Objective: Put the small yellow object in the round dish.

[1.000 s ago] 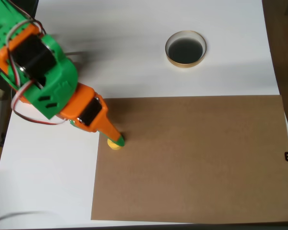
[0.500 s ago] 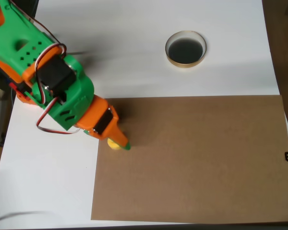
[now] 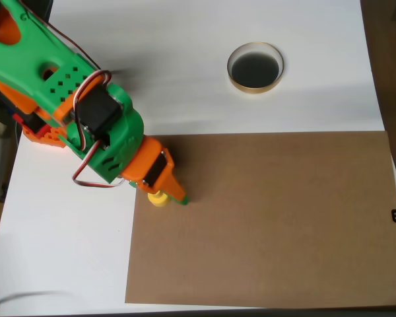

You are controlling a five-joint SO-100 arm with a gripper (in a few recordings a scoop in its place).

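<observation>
Overhead view: the jaws (image 3: pixel 175 196) sit right over the small yellow object (image 3: pixel 158 198) on the brown mat (image 3: pixel 270 218) — likely to grab it; they are part open. The round dish (image 3: pixel 255 67) waits far off at one o'clock.

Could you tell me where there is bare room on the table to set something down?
The brown sheet is bare right of the gripper and small yellow object. White table lies open left of the round dish. The arm crowds the upper left.
</observation>
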